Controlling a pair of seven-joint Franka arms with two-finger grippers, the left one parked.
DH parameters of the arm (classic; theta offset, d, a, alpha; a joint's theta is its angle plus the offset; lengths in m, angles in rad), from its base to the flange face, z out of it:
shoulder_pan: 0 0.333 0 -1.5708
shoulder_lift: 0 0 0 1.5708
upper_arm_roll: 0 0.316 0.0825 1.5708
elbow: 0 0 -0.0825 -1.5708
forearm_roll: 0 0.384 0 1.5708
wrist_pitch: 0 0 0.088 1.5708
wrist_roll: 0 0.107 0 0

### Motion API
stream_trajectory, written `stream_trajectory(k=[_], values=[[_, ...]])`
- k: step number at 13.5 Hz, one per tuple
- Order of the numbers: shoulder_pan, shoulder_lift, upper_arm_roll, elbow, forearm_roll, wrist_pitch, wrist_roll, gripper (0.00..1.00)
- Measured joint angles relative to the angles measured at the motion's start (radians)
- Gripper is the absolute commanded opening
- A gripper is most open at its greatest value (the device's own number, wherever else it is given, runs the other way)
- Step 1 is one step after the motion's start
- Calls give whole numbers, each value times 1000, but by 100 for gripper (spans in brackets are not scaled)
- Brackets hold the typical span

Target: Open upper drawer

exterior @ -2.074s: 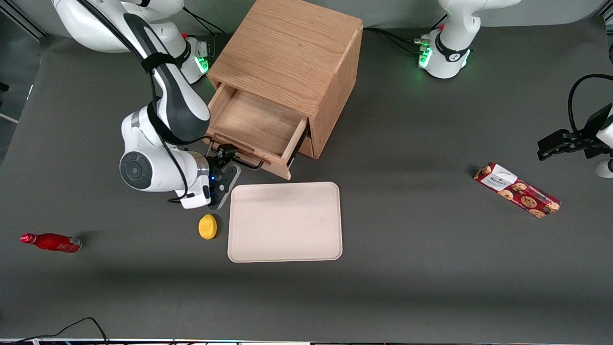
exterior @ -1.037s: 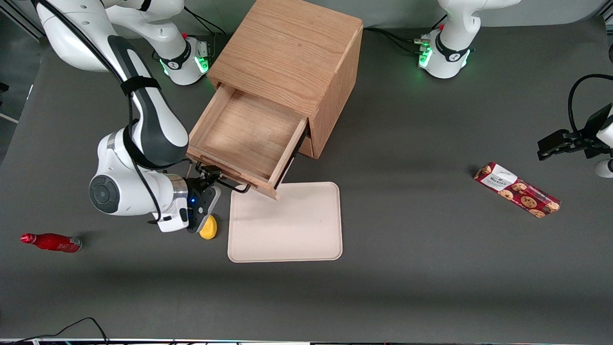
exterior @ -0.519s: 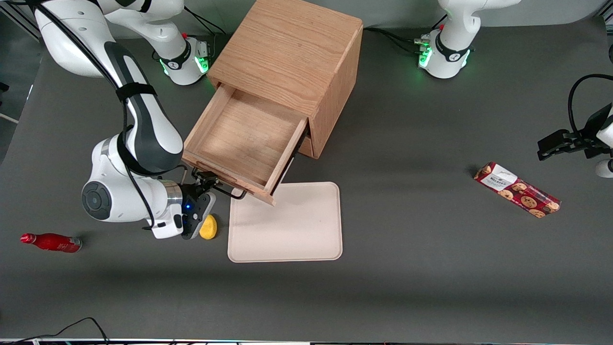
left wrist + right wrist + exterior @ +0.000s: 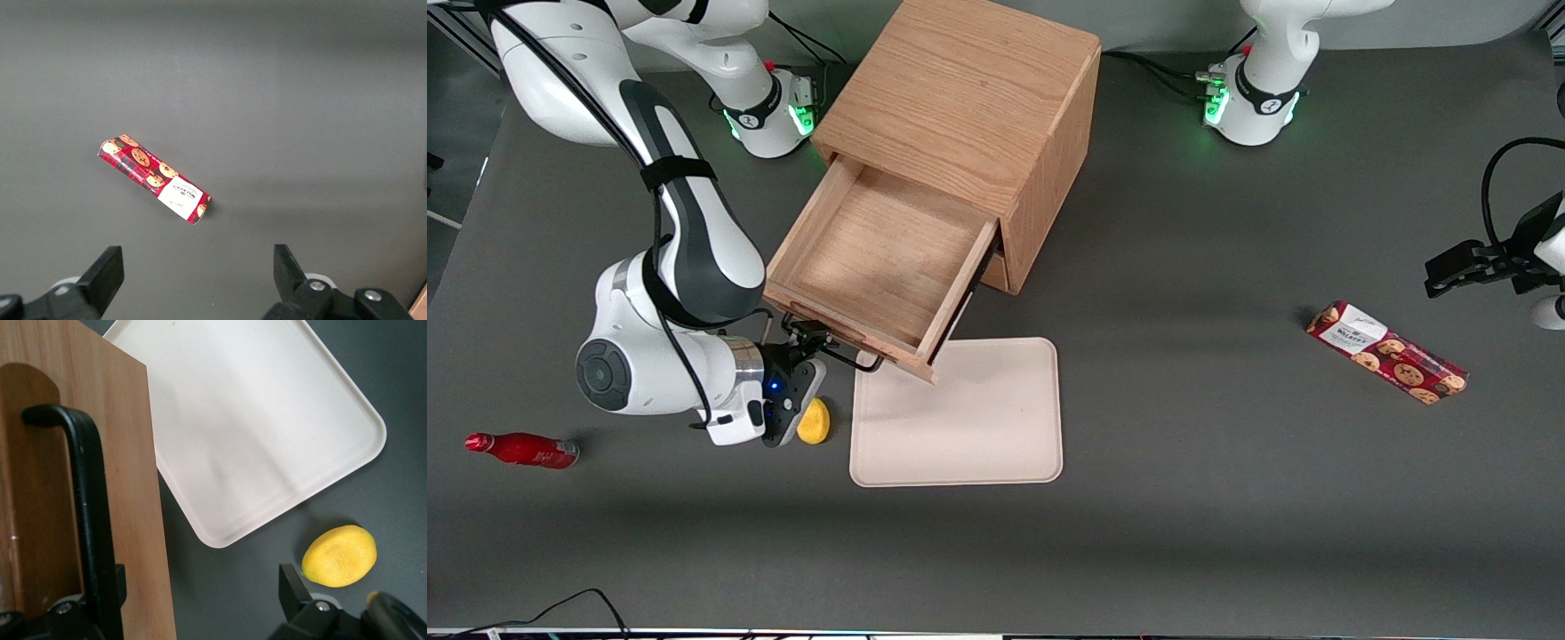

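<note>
Left of centre in the front view, the upper drawer (image 4: 876,267) stands pulled well out over the tray (image 4: 960,418); its dark bar handle (image 4: 90,520) runs across the claw (image 4: 811,342), whose fingers stand spread, one pad against the bar (the other near the lemon (image 4: 339,556)).

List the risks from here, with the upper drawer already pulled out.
The open end effector straddles the handle of the upper drawer; retreating sideways could snag it. The lemon lies close beside the wrist; a low withdrawal may knock it. Pulling further might drag the cabinet.
</note>
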Motion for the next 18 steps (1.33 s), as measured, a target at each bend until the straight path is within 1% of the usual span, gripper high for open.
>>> stream_trajectory(k=[4,8,11,13,16,18], values=[[-1,-6,3,15,-6,-9,0,100],[-1,-50,2,64,-11,-100,0,100],[-1,-80,2,89,-12,-131,0,100],[-1,-134,-2,102,-20,-183,17,100],[-3,-241,-36,97,-31,-306,199,100],[-4,-307,-47,59,-75,-331,356,100]])
